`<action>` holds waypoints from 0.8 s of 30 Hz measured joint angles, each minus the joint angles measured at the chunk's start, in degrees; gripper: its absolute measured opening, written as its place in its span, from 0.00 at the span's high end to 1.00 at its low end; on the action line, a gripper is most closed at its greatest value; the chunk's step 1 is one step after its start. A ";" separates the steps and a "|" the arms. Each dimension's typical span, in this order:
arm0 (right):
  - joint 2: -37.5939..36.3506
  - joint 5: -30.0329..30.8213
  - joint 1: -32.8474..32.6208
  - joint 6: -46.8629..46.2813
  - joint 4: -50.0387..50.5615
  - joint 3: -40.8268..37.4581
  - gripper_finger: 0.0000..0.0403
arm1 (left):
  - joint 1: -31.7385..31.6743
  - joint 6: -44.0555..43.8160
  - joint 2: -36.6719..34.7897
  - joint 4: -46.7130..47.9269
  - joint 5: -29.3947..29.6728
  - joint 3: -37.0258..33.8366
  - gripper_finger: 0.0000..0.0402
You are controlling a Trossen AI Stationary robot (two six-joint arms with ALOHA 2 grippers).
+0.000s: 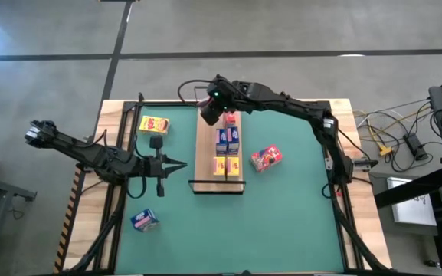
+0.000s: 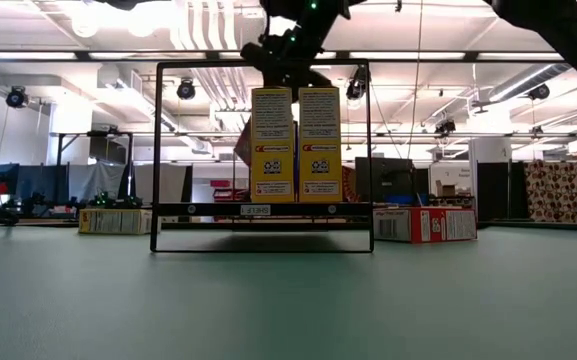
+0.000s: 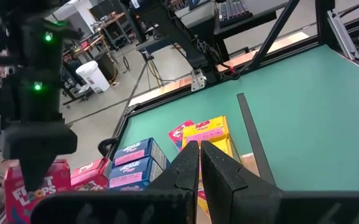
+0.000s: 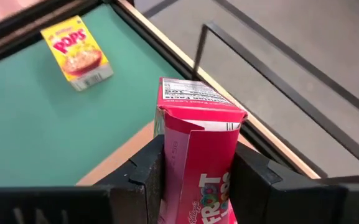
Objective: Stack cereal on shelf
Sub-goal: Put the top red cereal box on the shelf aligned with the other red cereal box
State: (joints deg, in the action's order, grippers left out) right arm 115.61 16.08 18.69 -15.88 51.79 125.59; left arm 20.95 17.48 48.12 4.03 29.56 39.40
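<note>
Right wrist view: your right gripper (image 4: 198, 180) pinches a red cereal box (image 4: 199, 149).
Placement: lower it squarely onto the shelf (image 4: 120, 155) just beneath.

Bright overhead ceiling lights (image 2: 208, 20), glare above, soft shadows, slight blur.

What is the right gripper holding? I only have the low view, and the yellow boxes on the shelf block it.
Observer: A red printed cardboard cereal box, clamped in the right gripper at one end of the long light-wood shelf board.
Operator: Left arm?
Observer: The left gripper is shut on nothing, over the green mat beside the shelf.
Operator: I see two boxes lying loose. More?
Observer: One more, a small blue cardboard box on the mat, on the left arm's side.
</note>
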 joint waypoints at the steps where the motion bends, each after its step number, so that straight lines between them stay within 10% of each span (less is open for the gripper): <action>1: 0.00 0.04 0.14 -0.04 0.12 -0.17 0.68 | 0.00 0.02 0.00 -0.02 0.00 0.00 1.00; 24: 3.91 -1.56 0.48 -0.61 -0.30 -1.58 0.67 | 0.00 -0.20 0.00 -0.11 0.00 0.00 1.00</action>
State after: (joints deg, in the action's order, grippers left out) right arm 119.52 14.52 19.17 -16.49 51.50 124.01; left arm 20.95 17.28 48.12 3.92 29.56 39.40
